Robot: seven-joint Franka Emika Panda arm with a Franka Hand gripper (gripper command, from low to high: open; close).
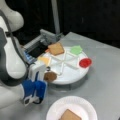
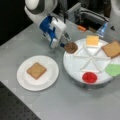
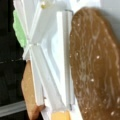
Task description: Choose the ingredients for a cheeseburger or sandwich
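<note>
Patty [image 2: 71, 47] is the piece to pick up: dark brown disc at the edge of the divided tray [image 2: 75, 65], on the side facing the plate [image 2: 25, 80]. It looks tipped up, partly out over the tray rim. In a front view it sits at the tray's lower-left edge [image 1: 50, 76]. Wrist view is filled w/ it [image 3: 96, 65], right against a white divider.

Gripper [image 2: 65, 41] is at the patty, fingers beside it. Jaws are open, not clamped on the patty, tho the fingertips are mostly hidden behind the blue-white gripper body.

Step, as I judge it: patty pick-up, 2nd layer. One bread slice [image 2: 36, 70] already lies on the plate, nothing on top of it. Other bread slice [image 2: 111, 49], cheese [image 2: 92, 40], green piece [image 2: 113, 69] and red piece [image 2: 89, 77] each sit at the tray's rim, untouched.

Move in hand calls for a firm hold on a thin flat disc, clearing the tray rim w/o snagging, and keeping it level enough to land square on the bread, which is well apart from the tray.
</note>
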